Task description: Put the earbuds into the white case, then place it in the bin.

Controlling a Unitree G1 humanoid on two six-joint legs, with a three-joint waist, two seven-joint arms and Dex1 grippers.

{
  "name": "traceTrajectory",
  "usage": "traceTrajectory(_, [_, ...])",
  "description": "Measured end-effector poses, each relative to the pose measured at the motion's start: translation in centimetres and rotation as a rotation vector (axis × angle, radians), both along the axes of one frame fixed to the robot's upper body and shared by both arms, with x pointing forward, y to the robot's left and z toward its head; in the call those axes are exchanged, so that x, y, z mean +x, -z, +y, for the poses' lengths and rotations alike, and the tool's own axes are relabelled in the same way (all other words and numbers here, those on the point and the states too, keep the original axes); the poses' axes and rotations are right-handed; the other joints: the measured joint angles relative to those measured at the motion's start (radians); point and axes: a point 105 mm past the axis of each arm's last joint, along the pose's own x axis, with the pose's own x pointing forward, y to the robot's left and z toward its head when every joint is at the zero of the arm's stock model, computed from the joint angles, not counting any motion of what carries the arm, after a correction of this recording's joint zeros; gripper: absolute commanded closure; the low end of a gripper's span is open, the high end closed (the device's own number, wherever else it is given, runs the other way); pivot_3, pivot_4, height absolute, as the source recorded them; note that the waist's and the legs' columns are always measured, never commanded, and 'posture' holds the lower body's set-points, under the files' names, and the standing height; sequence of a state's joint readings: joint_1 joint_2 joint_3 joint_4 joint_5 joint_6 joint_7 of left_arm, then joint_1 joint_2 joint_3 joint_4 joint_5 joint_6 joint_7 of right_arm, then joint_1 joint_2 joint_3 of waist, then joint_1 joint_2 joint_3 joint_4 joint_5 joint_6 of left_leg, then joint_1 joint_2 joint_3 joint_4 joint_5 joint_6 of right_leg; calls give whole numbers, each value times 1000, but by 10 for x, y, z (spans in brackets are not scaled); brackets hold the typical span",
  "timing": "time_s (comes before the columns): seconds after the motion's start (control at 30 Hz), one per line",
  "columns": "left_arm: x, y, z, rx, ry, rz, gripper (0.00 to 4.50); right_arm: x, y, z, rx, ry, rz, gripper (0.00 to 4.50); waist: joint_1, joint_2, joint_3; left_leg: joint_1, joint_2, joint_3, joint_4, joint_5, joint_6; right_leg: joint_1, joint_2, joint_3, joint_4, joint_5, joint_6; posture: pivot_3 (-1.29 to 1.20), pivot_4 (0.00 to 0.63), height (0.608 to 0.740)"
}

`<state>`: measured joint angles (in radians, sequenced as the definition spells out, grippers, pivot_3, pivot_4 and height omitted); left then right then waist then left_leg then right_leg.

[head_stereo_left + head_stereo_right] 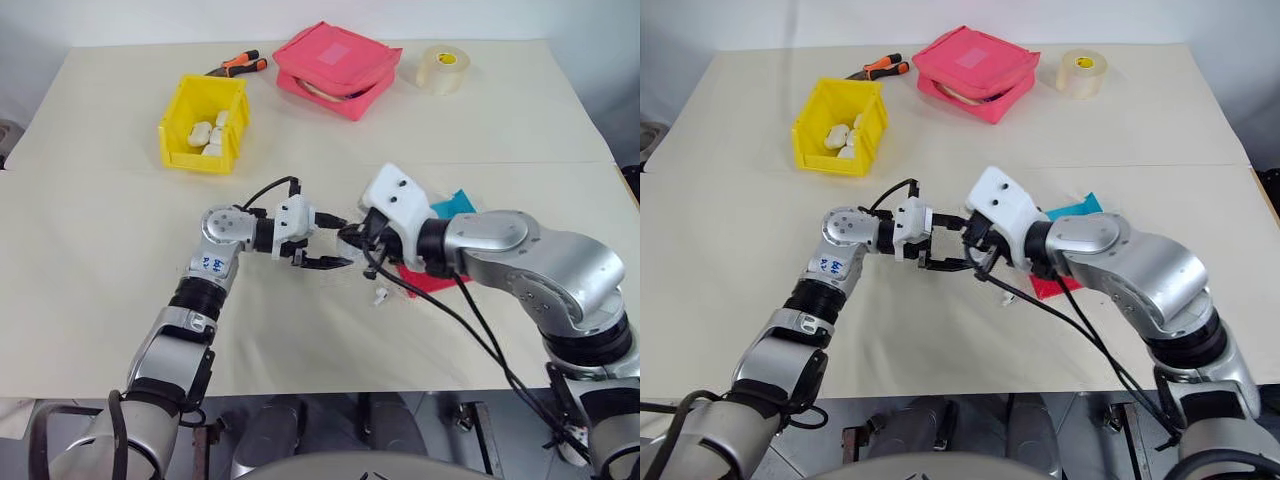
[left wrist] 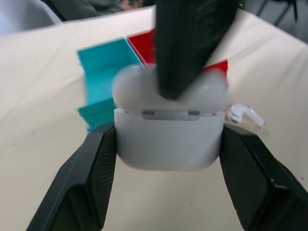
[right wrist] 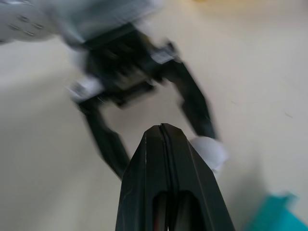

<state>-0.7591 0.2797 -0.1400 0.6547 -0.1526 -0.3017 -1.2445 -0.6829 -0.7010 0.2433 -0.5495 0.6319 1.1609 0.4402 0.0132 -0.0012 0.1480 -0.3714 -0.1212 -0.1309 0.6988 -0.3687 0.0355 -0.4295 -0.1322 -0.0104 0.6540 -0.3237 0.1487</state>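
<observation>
we clamp white case [image 2: 168, 139] in left pincer [image 1: 325, 240] | right pincer [image 3: 163, 137] closed, pressing lid | earbud [image 2: 245, 114] seemingly loose on desk [image 1: 100, 280]; risk shutting it out

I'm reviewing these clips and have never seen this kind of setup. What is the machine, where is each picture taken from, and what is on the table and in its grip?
It is a two-armed humanoid robot. Two pictures look down from its head; the other two come from cameras on each wrist.

The left gripper is shut on the white case, squeezing it from both sides. The right gripper is shut, its closed tip pressing on the case's lid.

On the cream table lie one loose earbud beside a red tray and a blue tray. Farther back stands the yellow bin, with small white items inside, then pliers, a pink pouch and a roll of tape.
</observation>
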Motion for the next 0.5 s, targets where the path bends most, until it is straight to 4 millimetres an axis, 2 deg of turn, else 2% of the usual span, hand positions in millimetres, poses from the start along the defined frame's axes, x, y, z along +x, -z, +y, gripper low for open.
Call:
traceTrajectory(0.17, [-2,-23,10,-128,-26,-26,1701,12,19,-50,-54,152,42,4491,0,0,0,0,0,-1,0,0,0,0,0,0,-1,0,0,0,150,740])
traceTrajectory(0.23, [0,-30,16,-169,-60,-31,1701,15,14,-59,-17,166,22,4491,-1,0,0,0,0,-1,0,0,0,0,0,0,-1,0,0,0,150,740])
traceTrajectory(0.3, [6,-37,20,-242,-121,-21,1701,15,-1,-60,74,144,-39,4491,-3,0,0,0,1,-1,0,0,0,0,0,0,-1,0,0,0,150,740])
traceTrajectory(0.4, [21,-49,29,-366,-276,-29,1701,3,-10,-62,230,41,-68,3910,-2,-1,0,0,1,-2,0,0,0,0,1,0,-1,0,0,0,150,740])
traceTrajectory(0.5, [39,-59,55,-464,-471,-49,1701,-12,-14,-61,356,-98,-44,2894,-2,-2,1,0,0,-1,1,0,0,0,1,1,-1,1,2,0,150,740])
